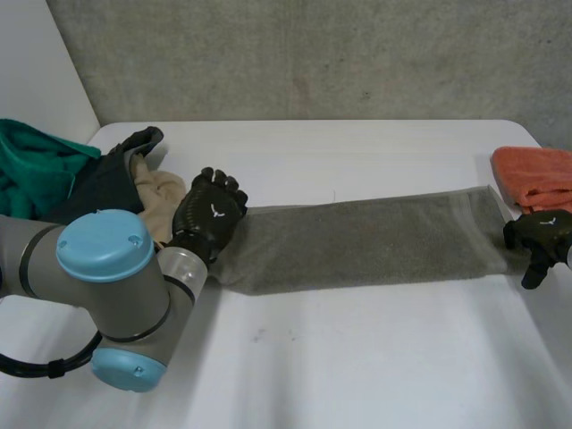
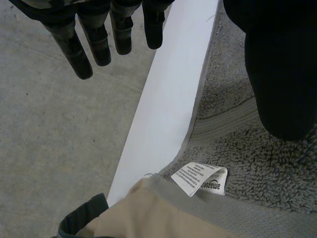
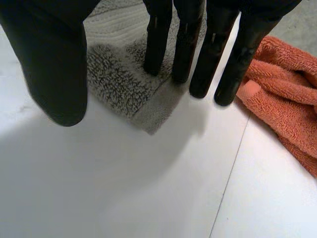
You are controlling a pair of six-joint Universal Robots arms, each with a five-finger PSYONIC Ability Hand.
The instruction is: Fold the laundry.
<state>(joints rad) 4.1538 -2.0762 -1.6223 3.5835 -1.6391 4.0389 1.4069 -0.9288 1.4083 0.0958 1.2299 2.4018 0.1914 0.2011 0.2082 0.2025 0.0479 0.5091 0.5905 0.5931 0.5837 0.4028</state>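
A grey towel (image 1: 357, 241), folded into a long strip, lies across the middle of the white table (image 1: 357, 357). My left hand (image 1: 210, 214) hovers over its left end. In the left wrist view its fingers (image 2: 99, 39) are straight and apart from the thumb (image 2: 282, 74), which hangs above the towel (image 2: 247, 163) near a white label (image 2: 200, 178). My right hand (image 1: 541, 234) is at the towel's right end. Its straight fingers (image 3: 218, 49) point down onto the towel's corner (image 3: 119, 79), with the thumb (image 3: 54, 74) set apart over bare table.
An orange towel (image 1: 536, 174) lies at the back right, close beside my right hand (image 3: 287, 109). At the back left sits a pile: a green cloth (image 1: 36, 165), a dark garment (image 1: 107, 179) and a tan cloth (image 1: 161, 201) touching the grey towel's left end (image 2: 148, 213).
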